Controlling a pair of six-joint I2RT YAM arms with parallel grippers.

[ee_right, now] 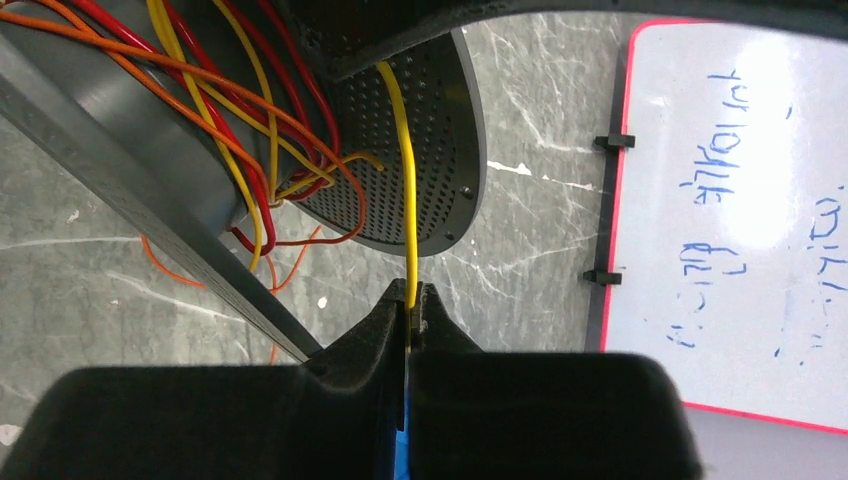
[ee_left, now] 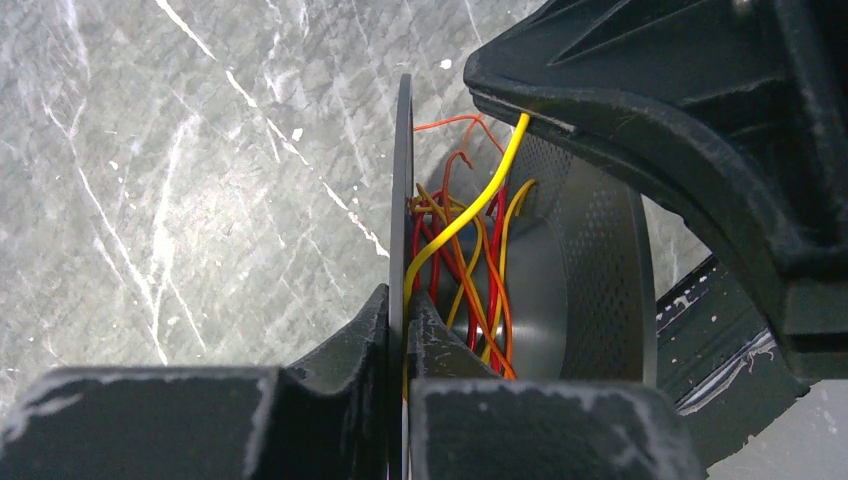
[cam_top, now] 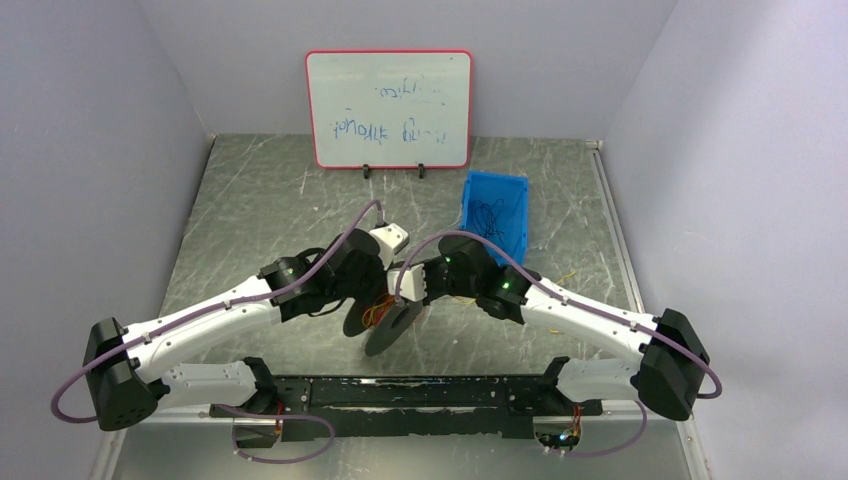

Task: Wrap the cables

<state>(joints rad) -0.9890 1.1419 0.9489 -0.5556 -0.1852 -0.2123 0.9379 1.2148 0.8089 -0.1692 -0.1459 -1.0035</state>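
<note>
At table centre, the left gripper [ee_left: 400, 315] is clamped shut on the thin flange of a black spool [ee_left: 403, 150]. Red, orange and yellow cables [ee_left: 440, 248] lie loosely wound between its flanges. To the right, the right gripper [ee_right: 410, 300] pinches one yellow cable [ee_right: 407, 180], which runs straight to the spool.

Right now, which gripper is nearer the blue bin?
Right. The right gripper, pinching a yellow cable, sits left of the bin, toward the bases. The left gripper, clamped on the spool flange, is farther left.
</note>
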